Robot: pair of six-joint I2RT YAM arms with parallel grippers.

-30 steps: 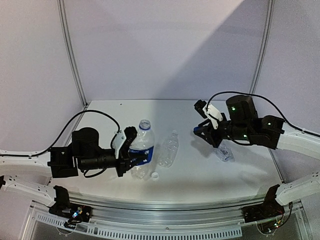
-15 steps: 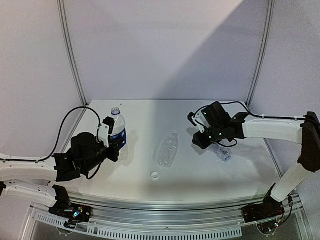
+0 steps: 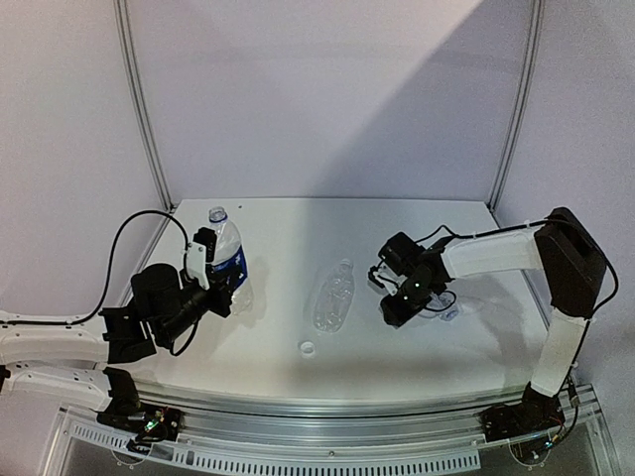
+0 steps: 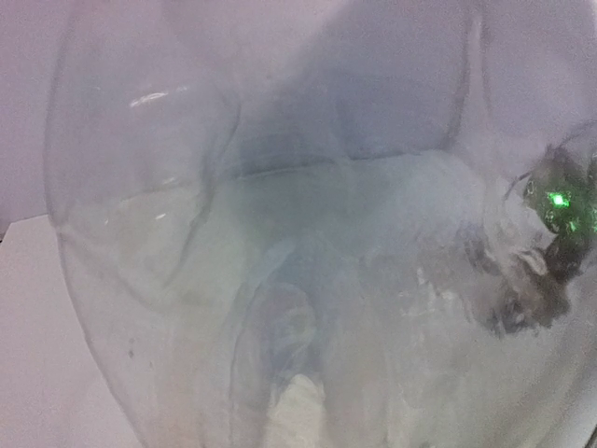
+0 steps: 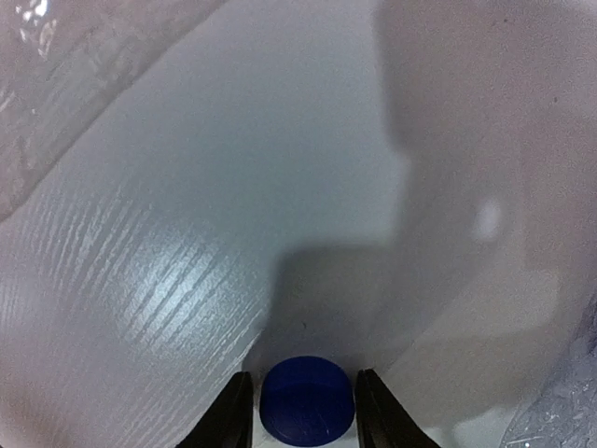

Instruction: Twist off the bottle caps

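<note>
My left gripper (image 3: pixel 220 283) is shut on the blue-label bottle (image 3: pixel 229 256) and holds it upright at the left of the table, mouth uncapped. Its clear wall (image 4: pixel 280 280) fills the left wrist view and hides the fingers. My right gripper (image 3: pixel 393 303) is low on the table, its jaws narrowly open either side of the blue cap (image 5: pixel 307 399), with thin gaps showing. A plain bottle (image 3: pixel 333 296) lies in the middle. A dented bottle (image 3: pixel 444 307) lies just right of the right gripper. A white cap (image 3: pixel 308 348) lies loose near the front.
The white table (image 3: pixel 298 228) is walled by grey panels at the back and sides. Part of a clear bottle (image 5: pixel 47 65) shows at the top left of the right wrist view. Crumpled plastic (image 5: pixel 564 411) shows at its bottom right.
My left arm has carried the blue-label bottle left and back, standing it upright. My right gripper has swung down and slightly left from above the table to its surface.
</note>
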